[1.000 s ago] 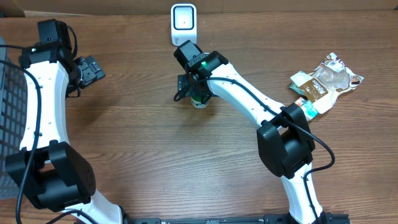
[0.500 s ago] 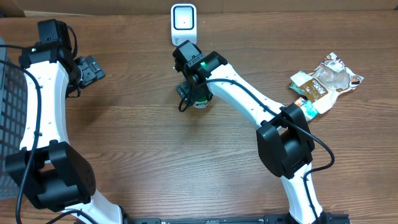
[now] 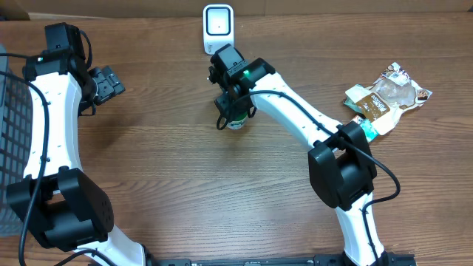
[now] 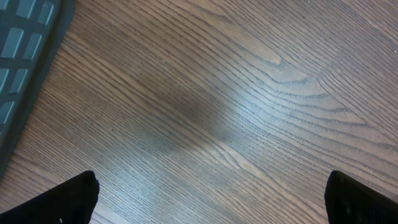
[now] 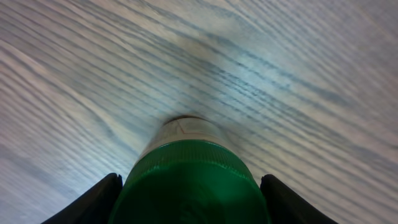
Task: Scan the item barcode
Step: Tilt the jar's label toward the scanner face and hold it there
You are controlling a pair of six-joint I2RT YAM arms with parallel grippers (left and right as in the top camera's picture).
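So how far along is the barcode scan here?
Done: the right end effector sits over the upright bottle. In hand: its fingers flank the green cap, grip unconfirmed. To do: lift it and show its barcode to the white scanner. The left end effector hangs open, unused.

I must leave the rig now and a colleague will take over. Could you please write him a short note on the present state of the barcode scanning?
Left hand: open, empty, over bare table next to the grey basket.
Right hand: fingers on either side of the green cap of the bottle; a firm grip cannot be confirmed.
Things: the bottle stands upright on the table, a little nearer to the robot than the white scanner. Snack packets lie to the right.
Done: right hand set at the bottle.
Left: lift, show the barcode to the scanner.
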